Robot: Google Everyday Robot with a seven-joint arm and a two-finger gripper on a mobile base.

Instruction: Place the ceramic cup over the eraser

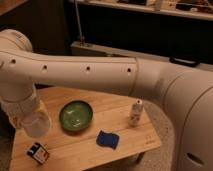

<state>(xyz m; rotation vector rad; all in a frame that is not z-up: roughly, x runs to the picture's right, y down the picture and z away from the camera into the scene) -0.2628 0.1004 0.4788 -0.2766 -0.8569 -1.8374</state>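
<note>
The eraser (38, 154), a small block with black, white and orange-red bands, lies on the wooden table (140, 145) near its front left corner. The arm's end reaches down at the left. My gripper (27, 114) is there, just above and behind the eraser. A see-through tapered shape (37, 127) at its lower end looks like the cup, held above the table. The arm covers most of the gripper.
A green bowl (76, 115) sits mid-table. A dark blue square pad (107, 139) lies in front of it to the right. A small white bottle (135, 112) stands near the right edge. The big white arm (115, 75) spans the view above the table.
</note>
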